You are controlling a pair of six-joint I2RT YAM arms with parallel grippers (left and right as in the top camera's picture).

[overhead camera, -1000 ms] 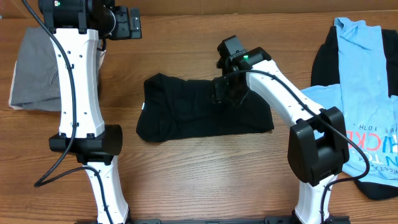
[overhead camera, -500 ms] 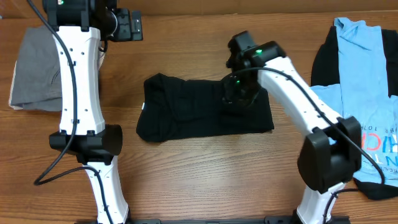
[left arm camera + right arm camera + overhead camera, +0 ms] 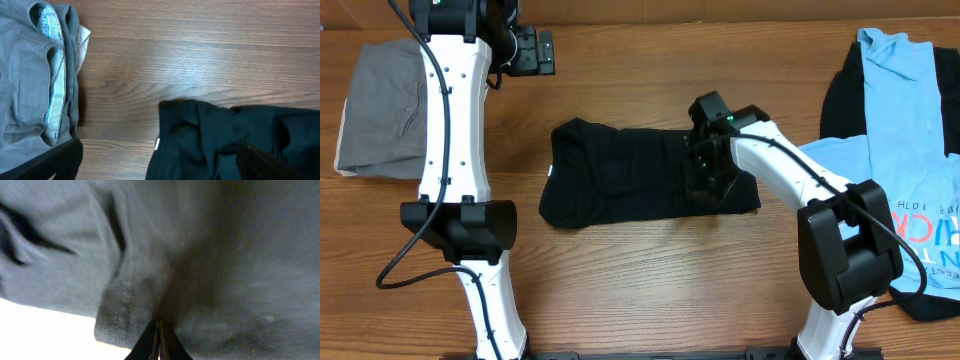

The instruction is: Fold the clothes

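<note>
Blurred black garment (image 3: 210,255) fills the view above the right hand (image 3: 159,341), whose tips meet closed against the cloth, with a stitched hem (image 3: 112,315) and bright bench (image 3: 40,335) to its left.

Bare wood of the brown desk (image 3: 620,60) lies open along its far and near edges around the central folded black cloth garment (image 3: 610,185), whose right end the white right arm (image 3: 780,162) covers, while folded grey trousers (image 3: 380,110) fill the far-left corner and light blue T-shirts (image 3: 905,120) the right edge.
</note>
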